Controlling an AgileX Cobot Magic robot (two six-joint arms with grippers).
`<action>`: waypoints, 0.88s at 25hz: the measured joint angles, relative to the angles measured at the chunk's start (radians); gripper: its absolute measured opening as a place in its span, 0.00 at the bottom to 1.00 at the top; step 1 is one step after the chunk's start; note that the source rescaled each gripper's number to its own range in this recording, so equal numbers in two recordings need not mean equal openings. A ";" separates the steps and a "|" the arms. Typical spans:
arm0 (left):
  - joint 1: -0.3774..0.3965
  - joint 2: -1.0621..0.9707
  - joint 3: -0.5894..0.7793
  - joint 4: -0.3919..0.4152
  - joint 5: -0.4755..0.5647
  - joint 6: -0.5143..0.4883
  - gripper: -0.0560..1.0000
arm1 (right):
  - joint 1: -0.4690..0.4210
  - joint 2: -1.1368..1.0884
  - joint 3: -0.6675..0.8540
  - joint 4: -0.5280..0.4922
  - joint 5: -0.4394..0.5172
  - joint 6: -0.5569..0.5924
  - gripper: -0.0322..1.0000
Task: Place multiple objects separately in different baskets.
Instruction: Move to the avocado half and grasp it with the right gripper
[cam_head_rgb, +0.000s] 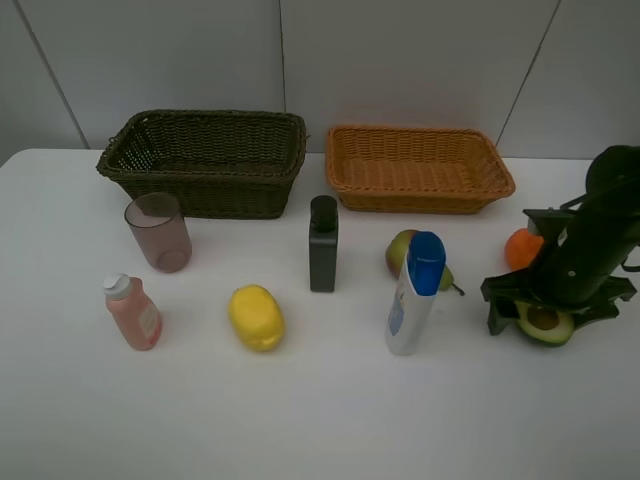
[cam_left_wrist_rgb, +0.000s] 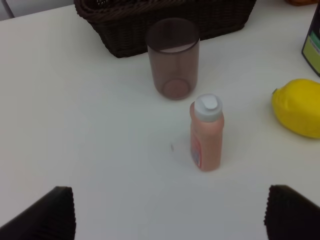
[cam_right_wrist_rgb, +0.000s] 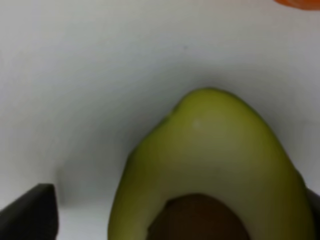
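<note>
The avocado half (cam_head_rgb: 545, 322) lies cut side up on the table at the right, between the fingers of my right gripper (cam_head_rgb: 546, 312), which is open around it. In the right wrist view the avocado (cam_right_wrist_rgb: 210, 150) fills the space between the fingertips (cam_right_wrist_rgb: 30, 212), with a gap on one side. The orange (cam_head_rgb: 520, 247) sits just behind. My left gripper (cam_left_wrist_rgb: 170, 220) is open and empty, short of the pink bottle (cam_left_wrist_rgb: 206, 132) and pink cup (cam_left_wrist_rgb: 172, 57). The lemon (cam_head_rgb: 256, 317), dark green bottle (cam_head_rgb: 323, 244), pear (cam_head_rgb: 399, 252) and white blue-capped bottle (cam_head_rgb: 413, 295) stand mid-table.
The dark brown-green basket (cam_head_rgb: 205, 160) and the light orange basket (cam_head_rgb: 418, 168) stand side by side at the back, both with nothing in them. The white table (cam_head_rgb: 320, 420) runs to the front edge. The left arm is out of the exterior view.
</note>
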 joint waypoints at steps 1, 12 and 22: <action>0.000 0.000 0.000 0.000 0.000 0.000 1.00 | 0.000 0.000 0.000 0.000 0.000 0.000 0.62; 0.000 0.000 0.000 0.000 0.000 0.000 1.00 | 0.000 0.000 0.000 0.004 0.003 0.000 0.37; 0.000 0.000 0.000 0.000 0.000 0.000 1.00 | -0.012 -0.001 0.000 0.010 -0.008 0.000 0.37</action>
